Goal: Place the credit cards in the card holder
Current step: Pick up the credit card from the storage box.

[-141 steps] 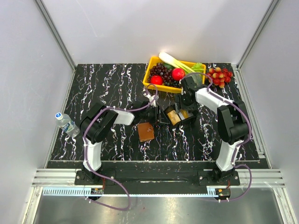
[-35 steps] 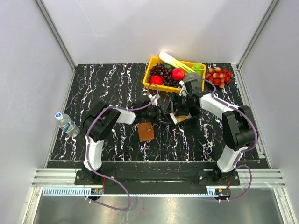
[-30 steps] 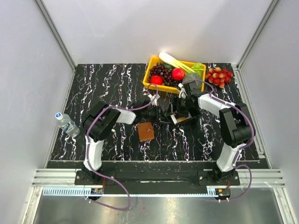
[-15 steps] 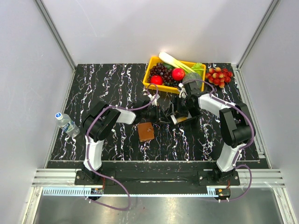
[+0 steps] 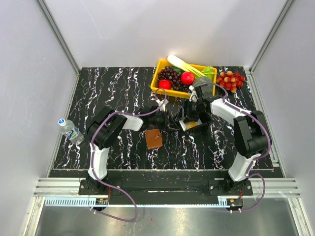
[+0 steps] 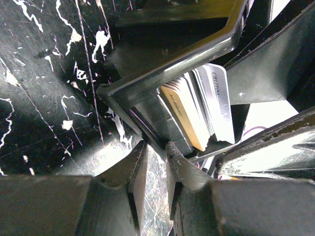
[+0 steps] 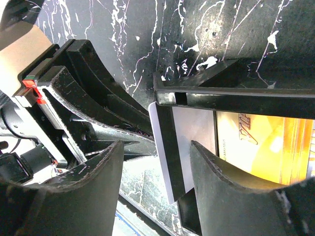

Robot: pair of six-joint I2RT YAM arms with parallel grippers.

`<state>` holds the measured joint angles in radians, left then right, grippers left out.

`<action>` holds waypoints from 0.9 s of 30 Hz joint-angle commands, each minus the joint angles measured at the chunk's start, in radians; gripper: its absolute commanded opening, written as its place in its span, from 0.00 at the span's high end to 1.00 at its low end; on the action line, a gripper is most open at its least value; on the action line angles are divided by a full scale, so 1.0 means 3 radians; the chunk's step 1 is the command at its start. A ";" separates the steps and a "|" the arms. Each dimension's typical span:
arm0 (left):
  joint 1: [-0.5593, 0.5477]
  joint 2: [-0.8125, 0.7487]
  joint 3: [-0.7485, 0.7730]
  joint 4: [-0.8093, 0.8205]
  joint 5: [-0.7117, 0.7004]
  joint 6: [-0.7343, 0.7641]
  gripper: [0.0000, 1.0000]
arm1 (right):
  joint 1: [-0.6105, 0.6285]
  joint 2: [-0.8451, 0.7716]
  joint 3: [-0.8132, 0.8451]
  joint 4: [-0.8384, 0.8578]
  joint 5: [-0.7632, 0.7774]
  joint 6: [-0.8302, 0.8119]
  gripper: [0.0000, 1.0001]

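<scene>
starting point: credit cards (image 6: 202, 108) sit in black box (image 6: 167, 69), card holder (image 5: 153, 139) looks shut, nothing transferred. left gripper (image 6: 153, 169) pinches box wall; right gripper (image 7: 156, 147) wide, straddling one card.

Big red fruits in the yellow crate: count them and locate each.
2. One red fruit sits mid-crate; the other at the yellow crate's near-left corner. Others may be hidden.
</scene>
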<state>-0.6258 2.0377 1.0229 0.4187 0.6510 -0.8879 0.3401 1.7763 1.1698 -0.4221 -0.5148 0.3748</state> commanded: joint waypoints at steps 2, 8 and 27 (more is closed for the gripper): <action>-0.0041 0.0008 0.0098 0.0261 0.0034 0.0004 0.77 | 0.0048 -0.0148 0.0058 0.0062 -0.0156 0.0060 0.42; -0.0041 0.0019 0.0098 0.0261 0.0054 -0.0001 0.77 | 0.0048 -0.0133 0.0058 0.0052 -0.0155 0.0049 0.53; -0.0041 0.0060 0.0129 0.0261 0.0090 -0.0006 0.77 | 0.0042 -0.0148 0.0084 0.0062 -0.0253 0.0070 0.72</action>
<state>-0.6250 2.0396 1.0229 0.4133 0.6605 -0.8921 0.3328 1.7714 1.1702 -0.4271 -0.4885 0.3702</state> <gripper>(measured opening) 0.238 0.297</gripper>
